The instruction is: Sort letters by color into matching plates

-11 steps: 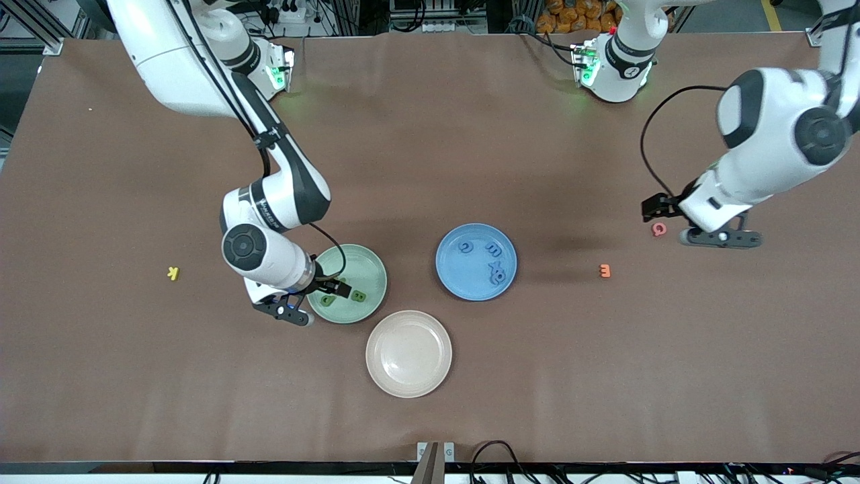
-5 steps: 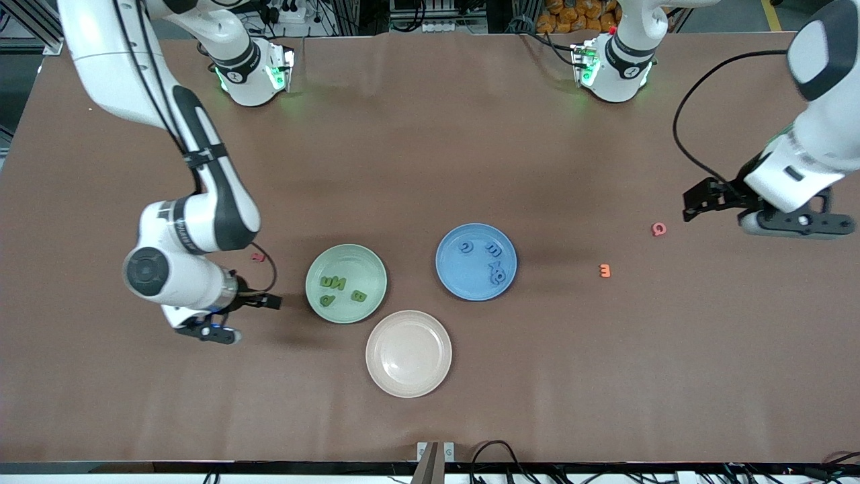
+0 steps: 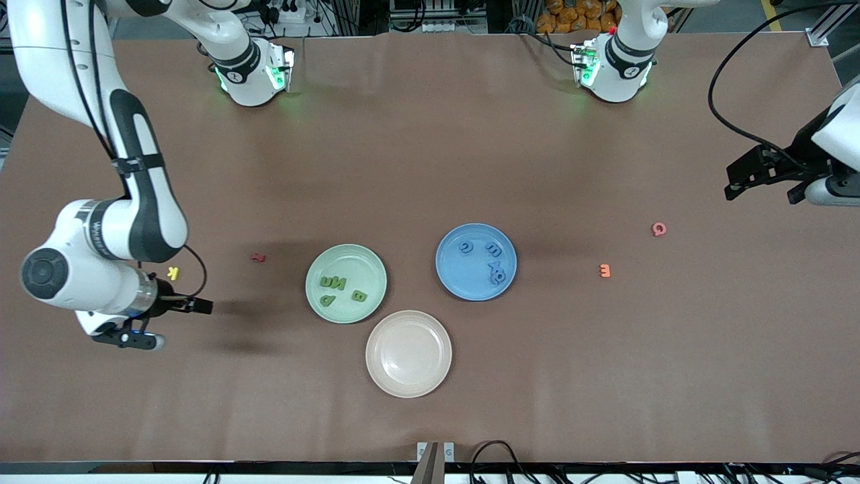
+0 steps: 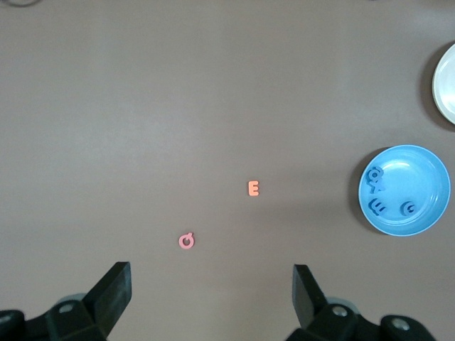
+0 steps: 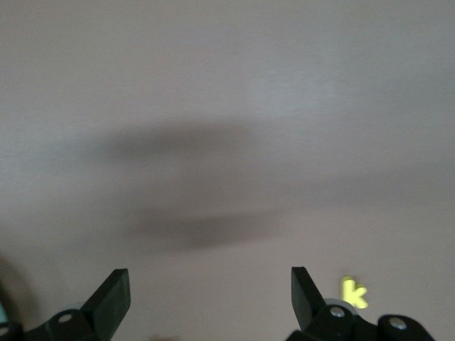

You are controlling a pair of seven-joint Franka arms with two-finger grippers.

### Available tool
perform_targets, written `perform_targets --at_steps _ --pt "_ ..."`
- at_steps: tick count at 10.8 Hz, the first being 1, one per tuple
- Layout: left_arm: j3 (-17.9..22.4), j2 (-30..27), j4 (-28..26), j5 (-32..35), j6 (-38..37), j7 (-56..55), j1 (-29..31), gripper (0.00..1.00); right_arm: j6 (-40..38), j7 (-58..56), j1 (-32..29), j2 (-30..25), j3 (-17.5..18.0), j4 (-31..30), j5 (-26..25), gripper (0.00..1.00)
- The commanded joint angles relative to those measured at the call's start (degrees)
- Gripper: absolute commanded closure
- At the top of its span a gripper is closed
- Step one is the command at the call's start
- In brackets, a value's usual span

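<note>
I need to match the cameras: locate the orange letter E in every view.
Front view: orange letter E on bare table, toward the left arm's end, beside the blue plate.
Left wrist view: orange letter E mid-picture.
Right wrist view: not in it.
Shared landmark: blue plate, front and left wrist views.

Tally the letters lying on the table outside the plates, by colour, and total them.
yellow K: 1
red letter: 1
orange E: 1
pink letter: 1
Total: 4
</note>
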Motion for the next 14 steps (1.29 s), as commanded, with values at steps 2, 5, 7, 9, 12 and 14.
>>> perform_targets --at_steps 2,5,7,9,12,14 --pt "1.0 1.1 4.2 1.0 -4.2 0.0 -0.2 0.0 -0.8 -4.4 -2.3 -2.9 -2.7 -0.9 -2.2 0.0" --pt "0.8 0.7 4.3 0.9 -5.1 0.0 -0.3 0.0 -6.4 -4.4 -3.6 -9.3 -2.7 -0.5 -2.5 0.0" --pt "0.8 0.7 4.2 0.5 -5.1 0.1 -0.2 0.0 -12.8 -4.4 -3.5 -13.1 -2.6 1.6 -2.7 0.0" --pt "0.6 0.4 4.1 0.5 -5.1 0.5 -0.4 0.0 -20.7 -4.4 -3.0 -16.5 -2.6 5.9 -2.7 0.0" --pt "0.6 0.4 4.0 0.4 -5.1 0.6 -0.4 0.0 -28.5 -4.4 -2.7 -24.4 -2.6 6.4 -2.4 0.0" --pt "0.5 0.3 3.8 0.4 -5.1 0.6 -0.5 0.0 -34.6 -4.4 -1.4 -29.3 -2.6 6.5 -2.7 0.0"
